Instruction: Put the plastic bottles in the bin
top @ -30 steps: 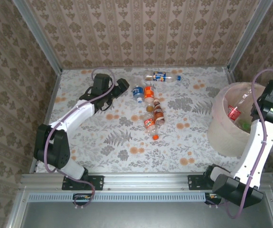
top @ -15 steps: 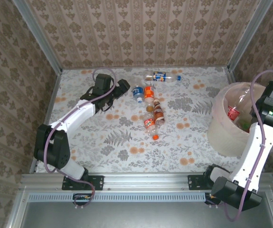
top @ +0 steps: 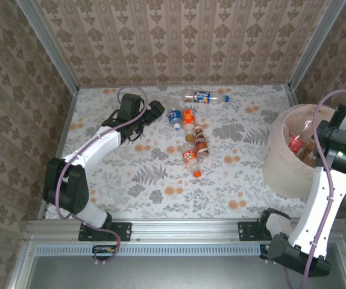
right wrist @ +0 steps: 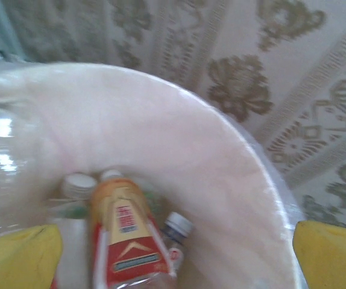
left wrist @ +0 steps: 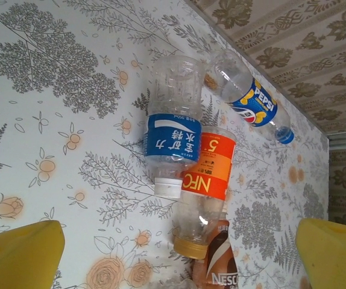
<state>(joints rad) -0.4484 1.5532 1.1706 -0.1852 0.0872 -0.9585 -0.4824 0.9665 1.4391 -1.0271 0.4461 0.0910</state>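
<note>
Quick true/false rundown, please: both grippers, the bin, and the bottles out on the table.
1. The left gripper is open and empty. True.
2. The right gripper grips a bottle. False: it is open above the bin and holds nothing.
3. The bin is empty. False: several bottles lie in it, among them a red-label bottle.
4. The blue-label bottle and the orange-label bottle lie side by side, touching. True.
5. The Pepsi bottle stands upright. False: it lies on its side.
</note>
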